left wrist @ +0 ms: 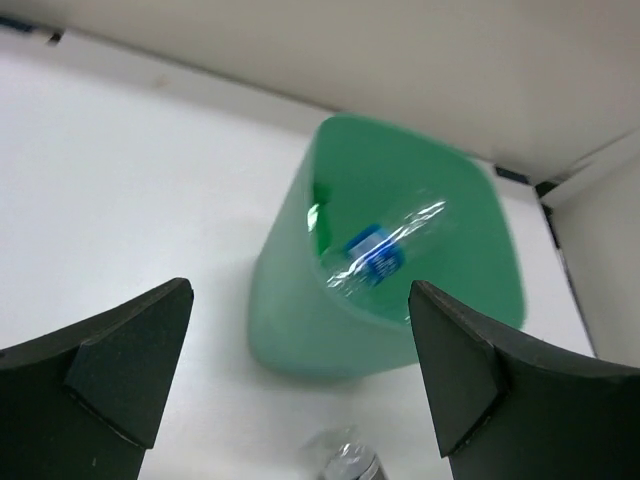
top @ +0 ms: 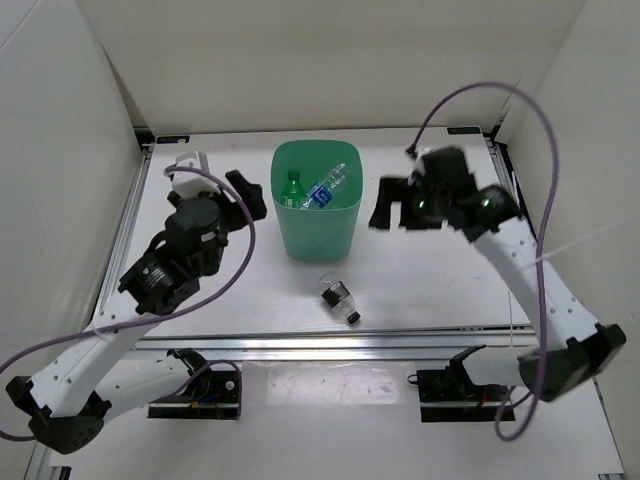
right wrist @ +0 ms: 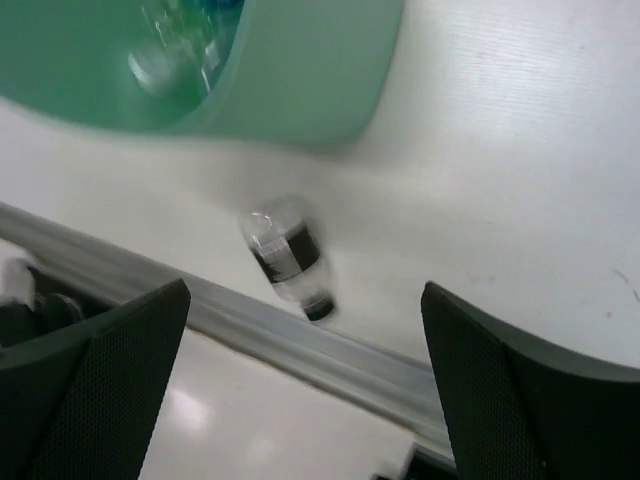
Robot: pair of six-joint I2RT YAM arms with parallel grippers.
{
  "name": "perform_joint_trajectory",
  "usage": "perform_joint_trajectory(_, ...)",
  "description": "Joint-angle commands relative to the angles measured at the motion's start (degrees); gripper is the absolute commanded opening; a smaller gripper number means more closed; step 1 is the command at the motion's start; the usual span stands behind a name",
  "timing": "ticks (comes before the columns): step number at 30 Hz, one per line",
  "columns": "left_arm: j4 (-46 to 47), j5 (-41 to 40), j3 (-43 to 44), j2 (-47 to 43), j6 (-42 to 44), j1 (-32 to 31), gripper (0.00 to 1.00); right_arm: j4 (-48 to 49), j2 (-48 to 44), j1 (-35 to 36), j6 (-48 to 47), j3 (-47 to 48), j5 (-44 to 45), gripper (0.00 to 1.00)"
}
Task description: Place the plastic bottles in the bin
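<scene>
The mint-green bin stands mid-table and holds a green bottle and a clear blue-label bottle. It also shows in the left wrist view with a blue-label bottle inside, and in the right wrist view. A clear bottle with dark label and black cap lies on the table in front of the bin, seen too in the right wrist view and partly in the left wrist view. My left gripper is open and empty left of the bin. My right gripper is open and empty right of the bin.
A metal rail runs along the table's near edge. White walls enclose the table on the left, back and right. Purple cables loop off both arms.
</scene>
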Motion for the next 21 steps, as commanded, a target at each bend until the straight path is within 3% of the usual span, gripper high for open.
perform_joint_trajectory(1, -11.5, -5.4, -4.6, -1.7, -8.7, 0.0, 1.00, 14.6, -9.8, 8.8, -7.2, -14.9, 11.7, 1.00)
perform_joint_trajectory(3, -19.4, -6.7, -4.6, -1.7, -12.3, 0.0, 1.00, 22.3, -13.8, 13.7, -9.4, -24.4, 15.0, 1.00)
perform_joint_trajectory(8, -30.8, -10.0, -6.3, -0.4, -20.2, 0.0, 1.00, 26.2, -10.2, 19.0, -16.7, -30.9, 17.0, 1.00)
perform_joint_trajectory(14, -33.8, -9.0, -11.1, -2.9, -27.0, 0.0, 1.00, 36.8, -2.3, 21.8, -17.7, -37.5, 18.2, 1.00)
perform_joint_trajectory(21, -36.8, -9.2, -10.5, -4.2, -27.1, 0.0, 1.00, 48.1, 3.3, 21.8, -15.1, -40.5, 14.3, 1.00)
